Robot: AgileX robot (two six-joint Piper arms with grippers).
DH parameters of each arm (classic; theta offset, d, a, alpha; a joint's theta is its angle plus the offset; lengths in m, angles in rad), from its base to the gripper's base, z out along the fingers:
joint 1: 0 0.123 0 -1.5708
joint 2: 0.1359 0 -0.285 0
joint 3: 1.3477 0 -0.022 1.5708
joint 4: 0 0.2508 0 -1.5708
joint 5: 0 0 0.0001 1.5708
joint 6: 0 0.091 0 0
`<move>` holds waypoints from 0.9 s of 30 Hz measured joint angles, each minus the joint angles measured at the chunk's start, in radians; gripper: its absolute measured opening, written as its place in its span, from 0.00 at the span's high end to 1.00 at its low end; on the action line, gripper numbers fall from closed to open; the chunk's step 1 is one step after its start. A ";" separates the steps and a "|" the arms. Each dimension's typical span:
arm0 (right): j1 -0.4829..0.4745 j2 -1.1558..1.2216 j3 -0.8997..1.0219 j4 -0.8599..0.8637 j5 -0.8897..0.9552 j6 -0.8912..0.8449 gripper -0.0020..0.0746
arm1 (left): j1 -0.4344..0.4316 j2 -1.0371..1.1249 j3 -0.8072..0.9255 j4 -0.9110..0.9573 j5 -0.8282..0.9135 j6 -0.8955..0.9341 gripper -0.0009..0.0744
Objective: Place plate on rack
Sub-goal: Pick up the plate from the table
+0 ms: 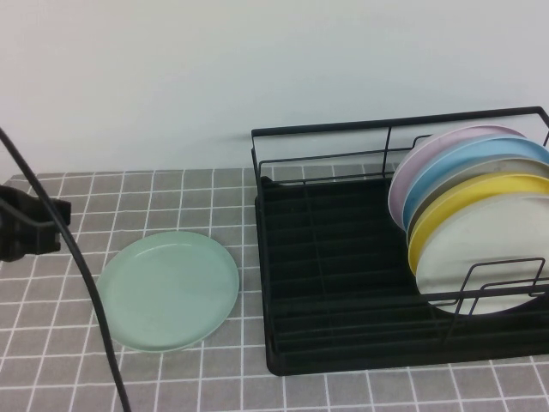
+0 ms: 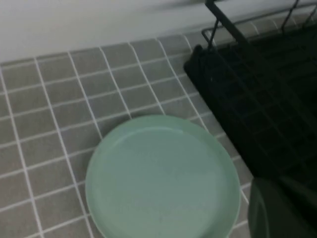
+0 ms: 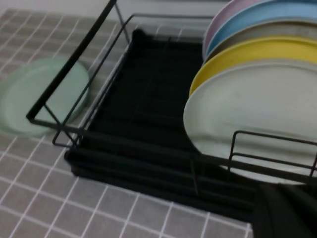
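Observation:
The pale mint-green plate (image 1: 169,290) lies flat on the grey tiled table, just left of the black wire rack (image 1: 326,275). It also shows in the left wrist view (image 2: 161,181) and the right wrist view (image 3: 42,94). My left gripper (image 1: 34,225) hovers at the table's left edge, left of the plate and apart from it; a dark part of it shows in the left wrist view (image 2: 282,208). My right gripper (image 3: 287,210) shows only as a dark shape near the rack's front right. The rack's left half (image 3: 148,99) is bare.
Several plates stand upright in the rack's right end: pink (image 1: 446,146), light blue (image 1: 493,157), yellow (image 1: 480,197) and white (image 1: 489,249). A black cable (image 1: 86,283) runs across the left of the high view. A pale wall stands behind the table.

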 joint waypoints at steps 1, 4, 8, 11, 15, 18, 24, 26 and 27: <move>0.000 0.039 -0.024 0.000 0.020 -0.016 0.98 | 0.009 0.018 -0.011 0.002 0.021 0.000 0.99; 0.000 0.154 -0.106 0.014 0.102 -0.049 0.98 | 0.034 0.071 -0.029 0.023 0.062 -0.012 0.99; 0.000 0.303 -0.185 0.112 0.186 -0.140 0.98 | 0.073 0.151 -0.040 0.034 0.123 -0.022 0.99; 0.000 0.379 -0.217 0.235 0.235 -0.227 0.98 | 0.079 0.209 -0.042 0.044 0.123 -0.023 0.99; 0.000 0.430 -0.220 0.344 0.266 -0.311 0.98 | 0.079 0.242 -0.042 0.101 0.117 -0.030 0.99; 0.000 0.432 -0.220 0.356 0.269 -0.357 0.98 | 0.079 0.254 -0.042 0.193 0.060 -0.149 0.99; 0.000 0.434 -0.220 0.356 0.269 -0.371 0.98 | 0.079 0.305 -0.042 0.259 -0.005 -0.234 0.87; 0.000 0.434 -0.220 0.356 0.269 -0.372 0.98 | 0.079 0.336 -0.049 0.237 -0.005 -0.234 0.80; 0.000 0.434 -0.220 0.356 0.269 -0.372 0.98 | 0.079 0.355 -0.057 0.224 -0.005 -0.234 0.75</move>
